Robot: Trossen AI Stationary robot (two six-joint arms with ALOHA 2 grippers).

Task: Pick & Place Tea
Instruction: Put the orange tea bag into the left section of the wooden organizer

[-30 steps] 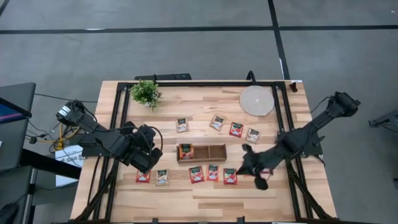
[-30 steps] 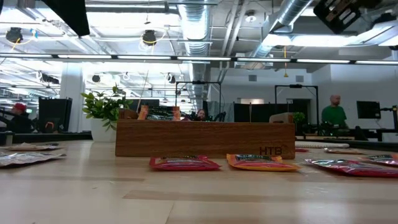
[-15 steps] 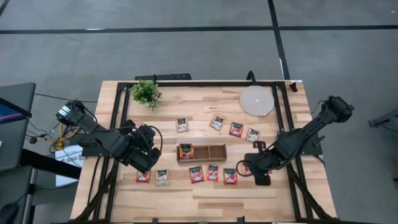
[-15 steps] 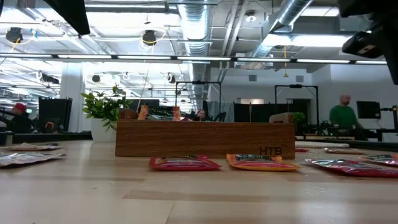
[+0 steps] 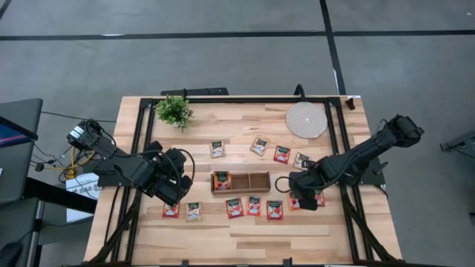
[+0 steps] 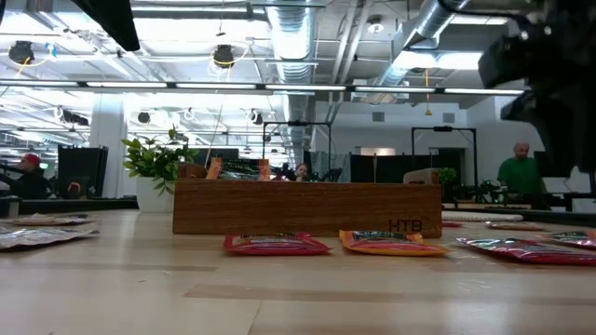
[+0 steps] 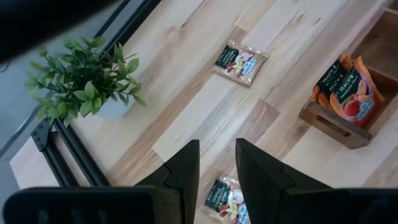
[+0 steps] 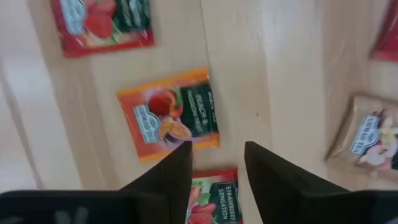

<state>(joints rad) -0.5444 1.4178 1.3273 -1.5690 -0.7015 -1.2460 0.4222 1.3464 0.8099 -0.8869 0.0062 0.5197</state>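
Note:
Small square tea sachets lie flat on the wooden table, a far group and a near row. Two more stand in the left compartment of the wooden tray. My right gripper hangs open over the row's right end, pointing down. A red sachet lies below its gap and an orange one just beyond. It touches nothing. My left gripper waits raised at the tray's left, its fingers a little apart with nothing between them, above a beige sachet.
A potted plant stands at the far left corner and a round pale mat at the far right. Black frame rails run along the table's sides. Bare wood lies along the near edge. People show in the room behind.
My right gripper has sunk toward the near row of sachets and shifted a little toward the far edge. It has tipped from a slant to pointing straight down. In the low view its arm has come down into the upper right.

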